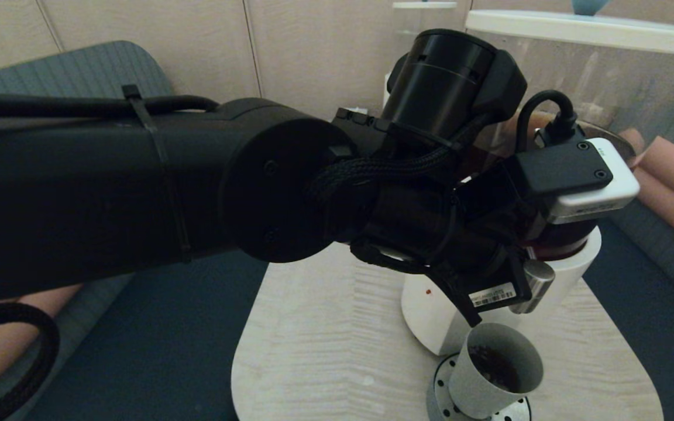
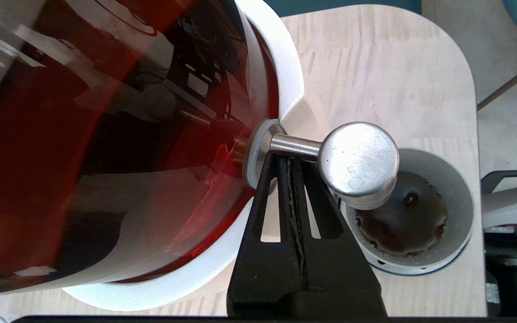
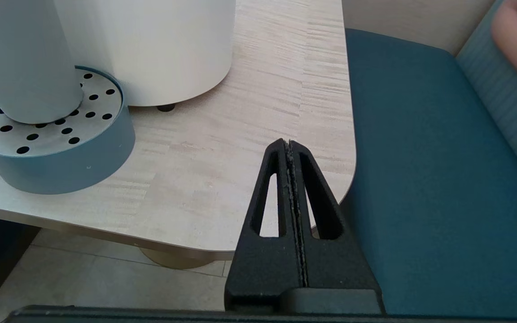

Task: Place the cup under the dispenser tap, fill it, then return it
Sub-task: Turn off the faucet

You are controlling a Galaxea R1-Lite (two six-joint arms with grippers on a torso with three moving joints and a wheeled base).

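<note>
The grey cup (image 1: 495, 374) stands on the round perforated drip tray (image 1: 443, 389), right below the steel dispenser tap (image 1: 539, 280). Dark liquid lies in the bottom of the cup (image 2: 460, 197). My left arm reaches across the head view. My left gripper (image 2: 285, 156) is shut with nothing between its fingers, and its tips rest against the thin stem of the tap (image 2: 359, 159), close to the dark red-brown tank (image 2: 83, 134). My right gripper (image 3: 289, 143) is shut and empty, low by the table's near corner, to the side of the cup (image 3: 20, 63).
The dispenser's white base (image 1: 571, 263) stands behind the tray (image 3: 61, 148) on the pale wooden table (image 1: 325, 339). A teal seat (image 3: 420, 179) lies beside the table. Another dispenser's lid (image 1: 425, 6) shows at the back. My left arm hides much of the scene.
</note>
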